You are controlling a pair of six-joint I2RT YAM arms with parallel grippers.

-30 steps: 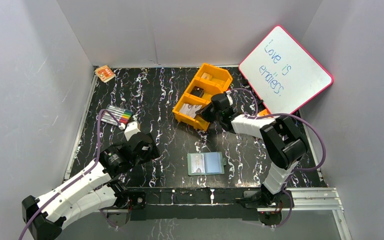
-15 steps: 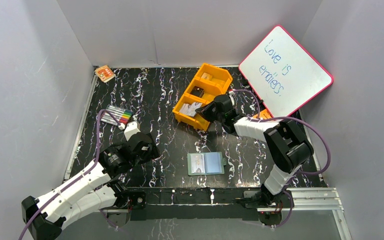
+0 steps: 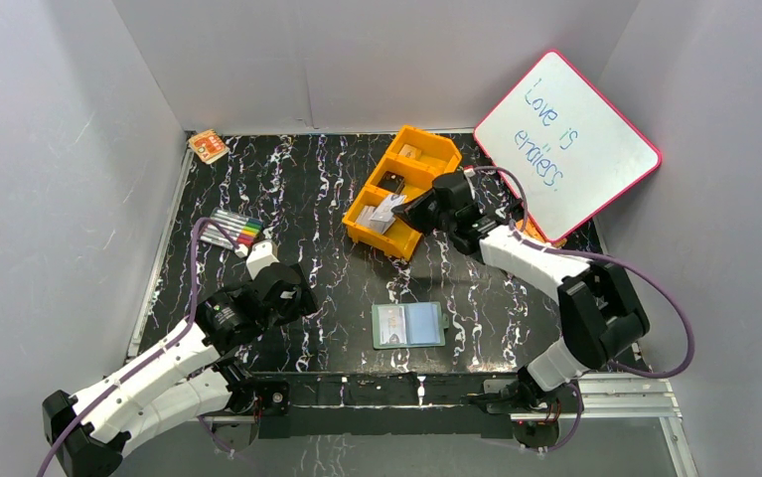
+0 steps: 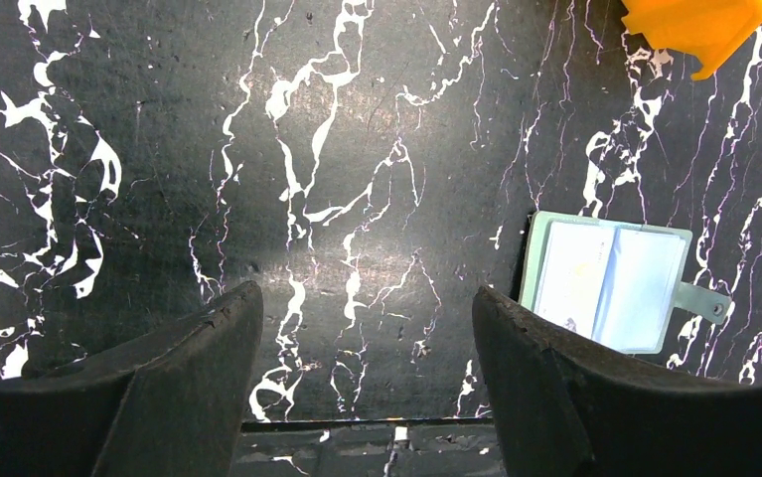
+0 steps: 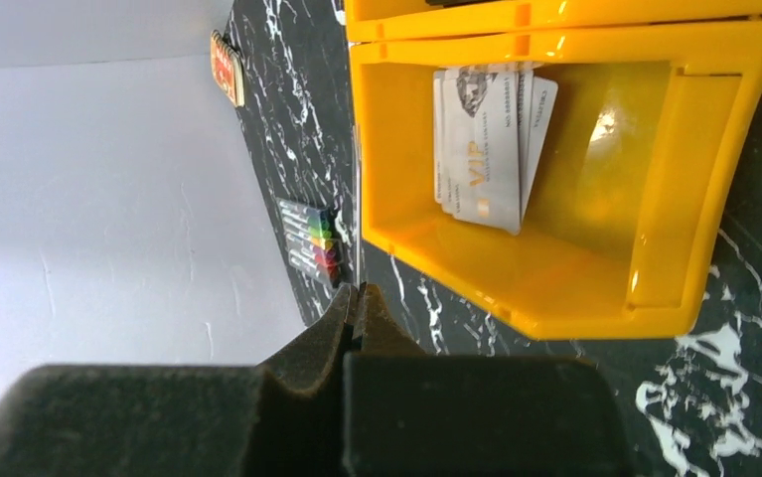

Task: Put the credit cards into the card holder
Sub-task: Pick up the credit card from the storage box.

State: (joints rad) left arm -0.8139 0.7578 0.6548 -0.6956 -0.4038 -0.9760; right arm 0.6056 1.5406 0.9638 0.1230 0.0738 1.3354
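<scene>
The card holder (image 3: 407, 324) lies open near the front edge, its pale blue pockets facing up; it also shows in the left wrist view (image 4: 610, 283). Silver-grey credit cards (image 5: 486, 129) lie stacked in the near compartment of the orange tray (image 5: 555, 278); they also show in the top view (image 3: 386, 212). My right gripper (image 5: 360, 290) hovers at the tray's near right side (image 3: 414, 211). Its jaws are pressed on a thin card seen edge-on. My left gripper (image 4: 367, 328) is open and empty, left of the card holder (image 3: 287, 298).
The orange tray (image 3: 426, 139) stands at the back centre with a dark card and a tan card in its other compartments. A pink-rimmed whiteboard (image 3: 565, 139) leans at the back right. Coloured markers (image 3: 235, 229) and an orange packet (image 3: 208, 146) lie at the left.
My right gripper has risen out of the tray's near compartment. The left arm and the card holder have not moved.
</scene>
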